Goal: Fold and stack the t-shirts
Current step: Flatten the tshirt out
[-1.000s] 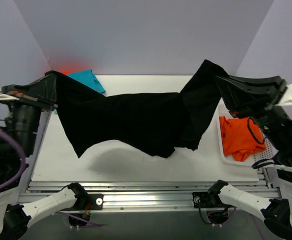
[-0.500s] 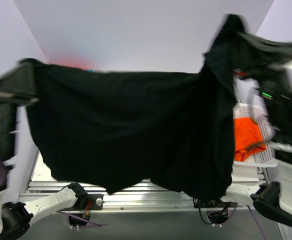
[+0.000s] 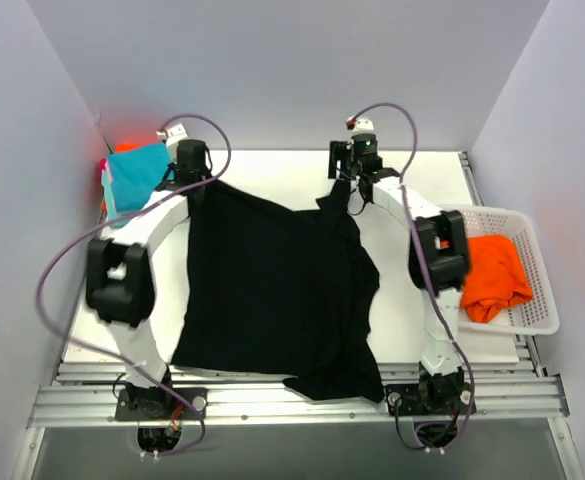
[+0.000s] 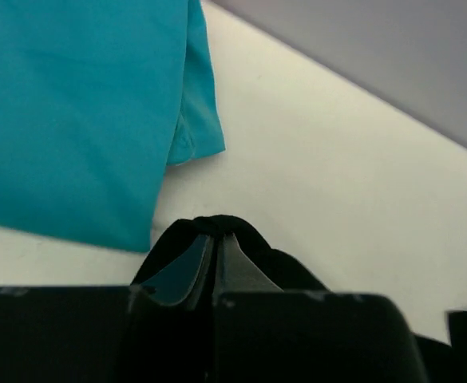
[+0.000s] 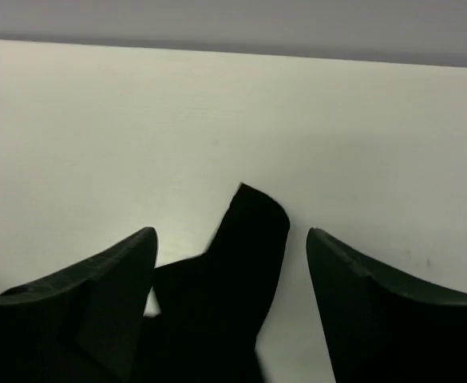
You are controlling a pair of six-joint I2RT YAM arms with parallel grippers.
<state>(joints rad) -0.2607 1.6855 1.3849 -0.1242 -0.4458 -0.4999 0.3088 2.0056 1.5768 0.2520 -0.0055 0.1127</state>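
At the far left corner of the table lies a teal t-shirt, folded flat; in my left wrist view it fills the upper left, just beside my fingers. My left gripper is low at the far side of the table and it is clenched on the far left corner of the black t-shirt: in the wrist view the jaws of this gripper are pressed together and a small fold of the black cloth is pinched around their tips. The black t-shirt is spread over the middle of the table, from the far side down to the near edge, with some wrinkles along its right side. At its far right corner is my right gripper. There the jaws stand apart, and the black corner lies on the table between them, not gripped. Further right a white basket sits at the table's edge, with an orange t-shirt crumpled inside it.
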